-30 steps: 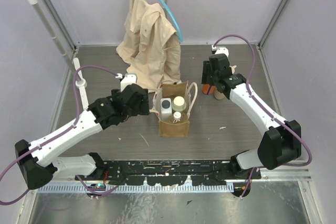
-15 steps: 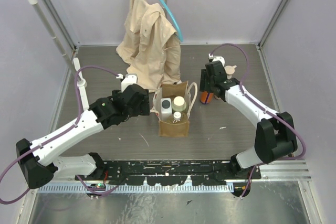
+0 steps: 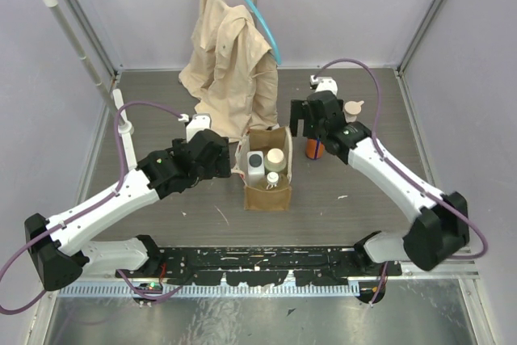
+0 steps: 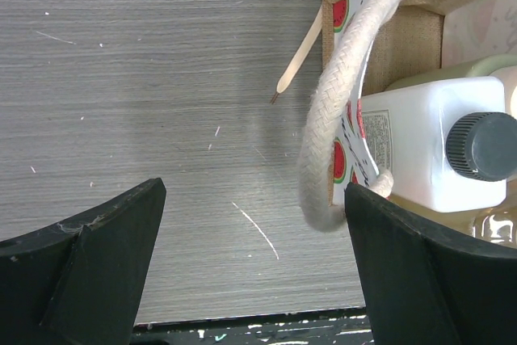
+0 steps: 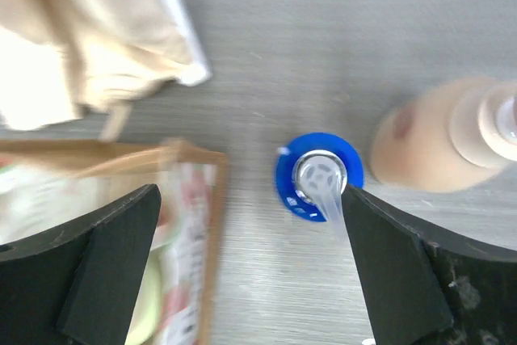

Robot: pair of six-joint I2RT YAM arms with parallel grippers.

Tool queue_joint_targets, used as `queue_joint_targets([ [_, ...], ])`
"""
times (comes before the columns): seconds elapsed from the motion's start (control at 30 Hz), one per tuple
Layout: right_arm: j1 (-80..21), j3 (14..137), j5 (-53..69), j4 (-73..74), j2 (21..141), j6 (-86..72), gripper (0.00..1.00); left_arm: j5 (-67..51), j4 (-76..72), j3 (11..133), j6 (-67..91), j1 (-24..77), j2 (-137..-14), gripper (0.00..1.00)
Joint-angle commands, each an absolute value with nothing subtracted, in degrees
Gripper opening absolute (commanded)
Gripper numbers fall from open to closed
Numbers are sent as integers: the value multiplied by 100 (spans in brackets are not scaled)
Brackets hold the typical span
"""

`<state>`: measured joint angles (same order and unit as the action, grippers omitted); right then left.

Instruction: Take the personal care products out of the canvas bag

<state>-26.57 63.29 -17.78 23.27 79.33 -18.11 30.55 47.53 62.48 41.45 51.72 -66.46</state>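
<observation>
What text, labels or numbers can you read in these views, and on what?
Nothing reads clearly.
Jug: side label with red and dark print, too small to read.
Bag: any print on the front can't be read; the lining shows watermelon pictures, no words.
Blue-capped bottle: blurred, no text shows.

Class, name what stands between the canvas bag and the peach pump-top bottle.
The orange bottle with a blue cap stands there, clearest in the right wrist view.
</observation>
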Motion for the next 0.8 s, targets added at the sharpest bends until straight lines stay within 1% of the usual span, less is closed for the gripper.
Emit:
queue_joint_targets([
  [0.0, -3460, 7299, -2018, 2334, 6973, -1621, 99, 3188, 4806, 6079, 4192, 5151, -6635, 99],
  [0.1, -3814, 7672, -1763, 2580, 7050, -1570, 97, 3169, 4792, 6069, 4213, 5156, -6710, 99],
  [0.17, -4092, 7796, -1925, 2731, 7152, -1604, 95, 3134, 4765, 6054, 4225, 5158, -6741, 100],
  [0.27, -4345, 7787, -2043, 2720, 7230, -1627, 95, 3096, 4771, 6042, 4245, 5163, -6742, 99],
  [0.43, -4675, 7872, -1513, 2771, 7655, -1770, 91, 3072, 4753, 6018, 4228, 5153, -6694, 99],
  [0.77, -5151, 7478, -1308, 2700, 8221, -2392, 89, 3059, 4750, 5985, 4206, 5153, -6669, 99],
])
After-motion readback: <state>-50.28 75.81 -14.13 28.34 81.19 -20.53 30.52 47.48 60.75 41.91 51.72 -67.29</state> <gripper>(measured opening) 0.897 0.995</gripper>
